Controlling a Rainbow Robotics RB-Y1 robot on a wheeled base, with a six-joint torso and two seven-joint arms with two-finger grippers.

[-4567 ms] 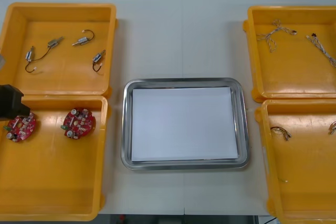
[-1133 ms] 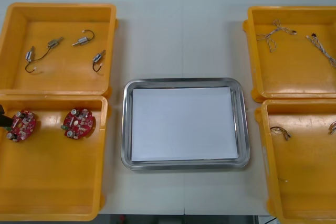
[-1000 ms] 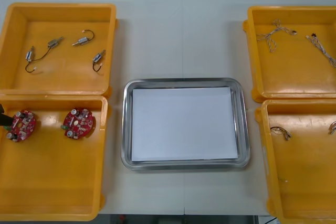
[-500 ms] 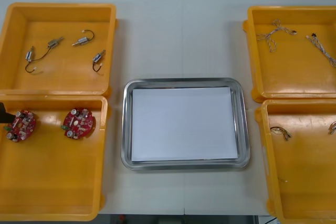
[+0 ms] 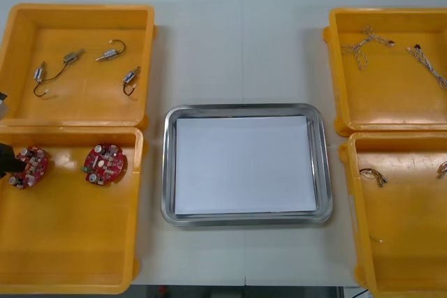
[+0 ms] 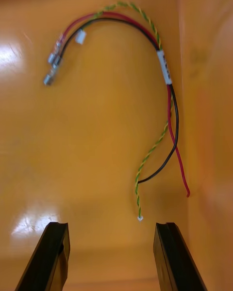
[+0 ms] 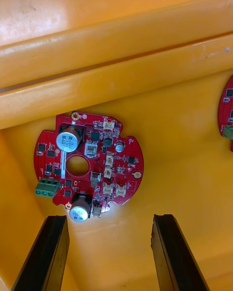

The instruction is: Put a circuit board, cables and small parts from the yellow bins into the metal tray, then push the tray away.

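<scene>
Here, four yellow bins [image 5: 77, 242], two circuit boards [image 5: 105, 163], left gripper [image 7: 109, 223] by one, right gripper [image 6: 111, 225] near cables [image 6: 167, 102], fingers [image 7: 48, 252] all apart.

Rectangular metal tray [image 5: 167, 165]: centre of light table [image 5: 244, 47]. Left far yellow plastic bin [image 5: 84, 106]: small metal parts [image 5: 73, 55]. Left near bin [image 5: 70, 242]: two round red circuit boards [image 5: 105, 163]. Right far bin [image 5: 384, 95] and right near bin [image 5: 405, 242]: thin cables [image 5: 361, 48].

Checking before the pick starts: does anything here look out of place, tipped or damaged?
Nothing stands out. The tray sits square between the yellow bins, white inside. Both circuit boards lie flat in the near left bin, the left gripper open beside one. The right gripper hangs open near a loosely curled cable.
</scene>
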